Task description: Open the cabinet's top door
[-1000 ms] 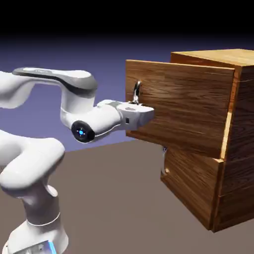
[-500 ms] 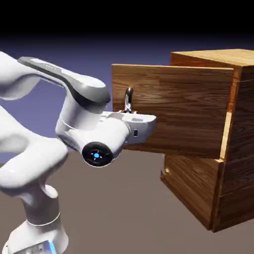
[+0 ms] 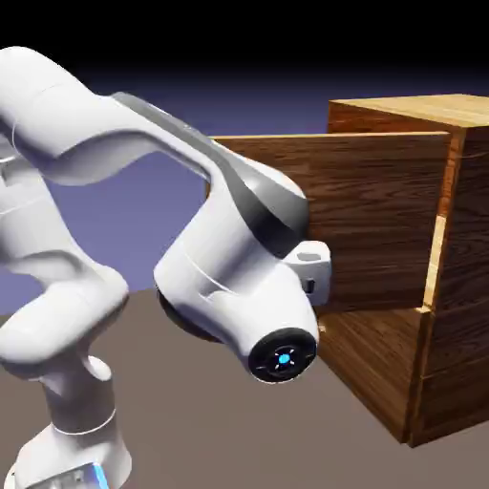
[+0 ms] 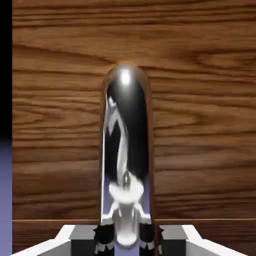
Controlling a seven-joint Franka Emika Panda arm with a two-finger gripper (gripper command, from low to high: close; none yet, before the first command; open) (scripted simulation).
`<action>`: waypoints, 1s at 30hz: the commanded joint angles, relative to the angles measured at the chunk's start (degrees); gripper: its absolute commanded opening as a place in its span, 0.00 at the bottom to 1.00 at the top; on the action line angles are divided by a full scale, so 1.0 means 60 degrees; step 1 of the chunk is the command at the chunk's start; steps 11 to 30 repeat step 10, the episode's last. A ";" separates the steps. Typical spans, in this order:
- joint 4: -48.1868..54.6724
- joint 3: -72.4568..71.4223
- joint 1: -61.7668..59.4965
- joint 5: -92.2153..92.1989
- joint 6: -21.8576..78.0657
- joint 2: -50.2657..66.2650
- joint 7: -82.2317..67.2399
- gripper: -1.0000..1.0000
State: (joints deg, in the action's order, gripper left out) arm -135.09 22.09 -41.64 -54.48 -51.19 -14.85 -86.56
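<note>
In the exterior view the big white arm (image 3: 220, 258) covers the pincer. Behind it the top door (image 3: 372, 215) stands swung out from the cabinet (image 3: 449, 287). The pincer (image 4: 126, 240) is clamped on the silver handle (image 4: 126, 145).

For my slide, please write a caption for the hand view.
Claw shut on the top door's curved silver handle, seen close against wood grain.

1. The handle (image 4: 126, 150) fills the middle — a curved, mirror-bright bar running upright.
2. Behind it lies the wood grain of the door (image 4: 200, 125).
3. The gripper (image 4: 126, 239) is clamped on the handle's lower end — dark fingertips (image 4: 103, 240) on either side.
</note>
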 commanded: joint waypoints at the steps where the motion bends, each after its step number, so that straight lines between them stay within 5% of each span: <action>1: 0.0346 0.0066 0.0041 0.0145 0.0265 0.0333 -0.0155 0.00; 8: 0.2629 0.0269 0.0129 0.1025 0.1922 0.2368 -0.1215 0.00; 9: 0.2629 0.0269 0.0129 0.1025 0.1922 0.2368 -0.1216 1.00; 30: 0.2629 0.0269 0.0129 0.1025 0.1922 0.2368 -0.1216 1.00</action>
